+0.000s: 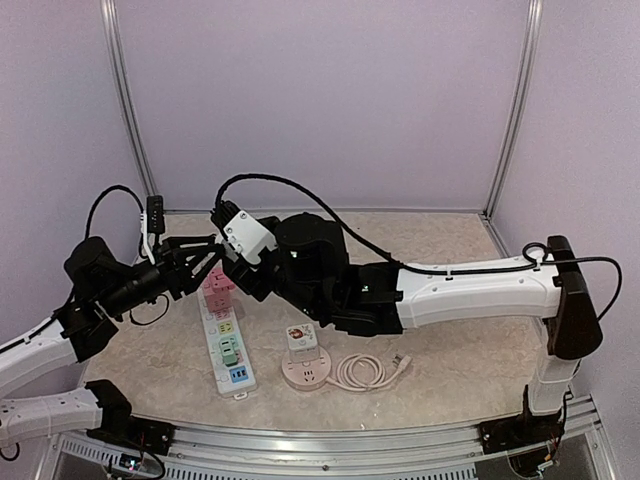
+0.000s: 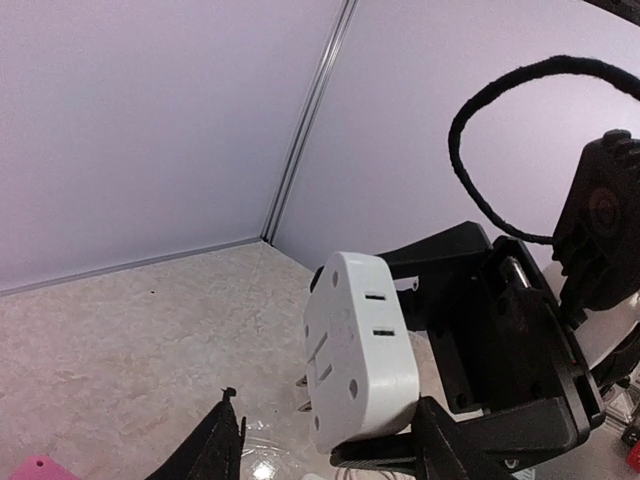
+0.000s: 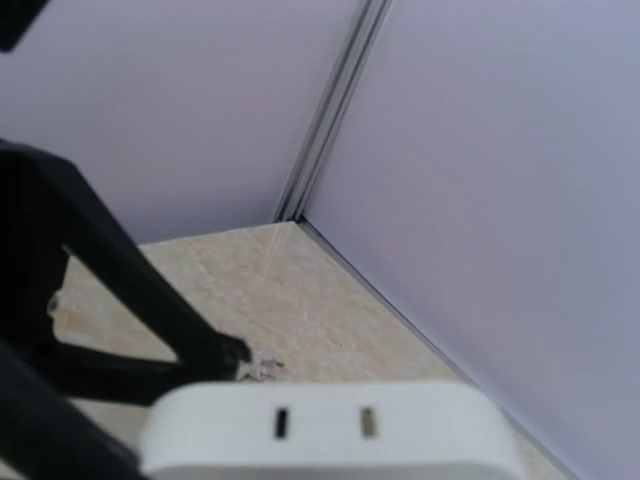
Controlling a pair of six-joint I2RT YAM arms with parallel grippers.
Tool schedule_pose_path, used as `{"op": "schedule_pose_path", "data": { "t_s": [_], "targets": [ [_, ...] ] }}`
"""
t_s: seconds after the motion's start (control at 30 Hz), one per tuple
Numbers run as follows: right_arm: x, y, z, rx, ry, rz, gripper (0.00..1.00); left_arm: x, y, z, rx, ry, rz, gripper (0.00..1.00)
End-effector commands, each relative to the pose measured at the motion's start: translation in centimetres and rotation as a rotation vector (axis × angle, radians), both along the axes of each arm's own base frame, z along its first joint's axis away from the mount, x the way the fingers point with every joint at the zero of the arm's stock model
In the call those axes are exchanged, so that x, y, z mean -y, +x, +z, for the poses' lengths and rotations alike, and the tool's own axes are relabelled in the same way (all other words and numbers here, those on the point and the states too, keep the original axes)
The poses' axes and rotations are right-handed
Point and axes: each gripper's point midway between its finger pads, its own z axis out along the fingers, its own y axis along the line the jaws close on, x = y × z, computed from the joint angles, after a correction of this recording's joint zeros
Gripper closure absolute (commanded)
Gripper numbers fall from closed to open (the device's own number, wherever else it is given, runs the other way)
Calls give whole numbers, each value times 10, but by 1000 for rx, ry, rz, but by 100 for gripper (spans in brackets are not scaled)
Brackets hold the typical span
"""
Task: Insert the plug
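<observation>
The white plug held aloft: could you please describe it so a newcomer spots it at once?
Follow the white right arm to its tool. The plug sits in it, near the pastel power strip; unlike the cube adapter on the round socket, it is airborne.

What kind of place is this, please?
Likely a robot test cell: plain walls on metal posts, two arms bolted at a table, a power strip and a white plug for practice.
</observation>
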Motion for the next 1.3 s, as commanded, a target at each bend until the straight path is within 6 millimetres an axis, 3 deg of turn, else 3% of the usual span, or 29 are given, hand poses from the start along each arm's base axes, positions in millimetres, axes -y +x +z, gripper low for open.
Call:
{"op": "schedule_pose_path", "data": {
  "t_s": [0.0,0.13,0.23,0.37,0.43,0.47,0.57,0.6,0.63,0.77,0.9,1.0,1.27],
  "targets": [
    [-17,-13,11,34,12,50,100,0,2,7,20,-2,15,50],
    [-28,-21,1,42,-46,88,100,0,2,9,31,0,15,59],
    [-34,-26,1,62,-70,99,100,0,2,5,22,5,12,72],
    [-34,-27,6,76,-62,96,100,1,0,2,26,16,5,98],
    [-32,-25,3,77,-75,83,100,1,-1,-1,32,30,1,100],
    [-30,-25,2,75,-87,84,94,1,-2,-3,40,41,-2,100],
    [-23,-36,-8,57,-182,157,32,1,-11,-4,114,98,-44,100],
    [-18,-41,-11,40,-220,194,20,3,-17,-5,157,135,-74,100],
    [-12,-48,-17,8,-259,256,15,4,-25,-4,224,179,-110,100],
    [19,-90,-33,-182,-307,622,14,7,-47,-6,404,326,-204,100],
    [35,-106,-36,-207,-249,758,18,12,-58,-2,421,348,-271,100],
    [38,-99,-42,-205,-221,753,21,16,-60,0,410,344,-293,100],
    [28,-52,-44,-272,-98,707,28,28,-62,-2,384,354,-344,100]
  ]
}}
